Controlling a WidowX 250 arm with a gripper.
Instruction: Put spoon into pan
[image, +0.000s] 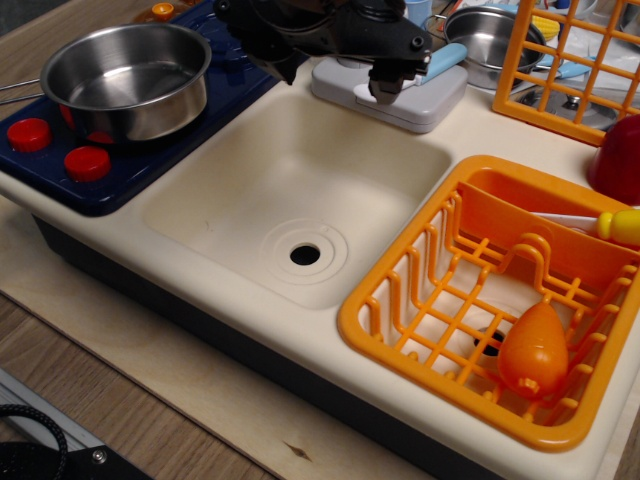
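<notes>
The pan (125, 80), large, round and shiny steel, stands on the dark blue stove (200, 120) at the upper left, its thin handle pointing left. My black gripper (386, 88) hangs over the grey faucet block (420, 100) behind the sink, to the right of the pan. Its fingers are open in front of one end of the spoon (442, 60), whose light blue handle sticks out to the upper right. The spoon's bowl end is partly hidden by the fingers.
A cream sink basin (300, 190) lies between the stove and an orange dish basket (480, 300). The basket holds an orange toy (533, 352) and a yellow-handled tool (615, 226). A smaller steel pot (490, 40), an orange rack (570, 60) and a red object (620, 160) stand at the right.
</notes>
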